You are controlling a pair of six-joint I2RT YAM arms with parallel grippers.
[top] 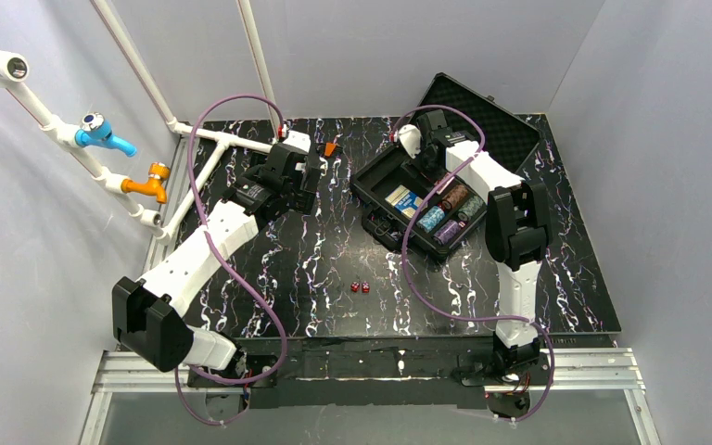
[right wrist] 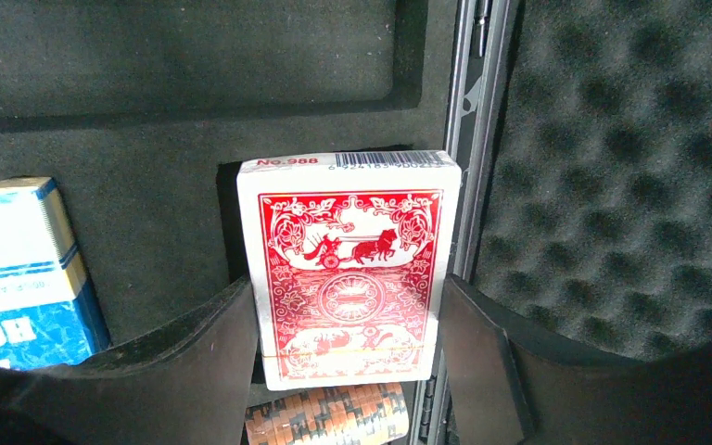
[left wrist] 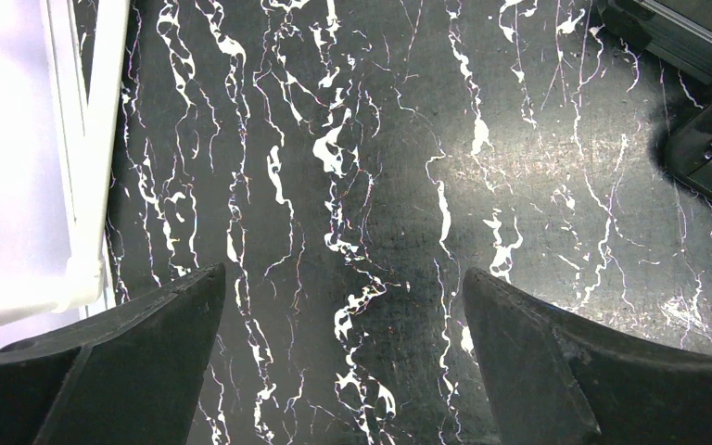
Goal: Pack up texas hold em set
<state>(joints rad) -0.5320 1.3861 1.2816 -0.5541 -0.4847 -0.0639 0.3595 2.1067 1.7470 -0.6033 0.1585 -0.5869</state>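
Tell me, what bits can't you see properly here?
- Dice, top view: too small to read the dots.
- Blue deck, right wrist view: cut off by the left edge.
- Chips, right wrist view: cut off by the bottom edge.
- Case, left wrist view: only a corner, cut off by the right edge.

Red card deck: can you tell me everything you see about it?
The red card deck is a white-edged box with a red chariot picture, a barcode and "No.988" on its end. The right tool pinches its two long sides, holding it at a dark foam slot in the case, next to a blue deck.
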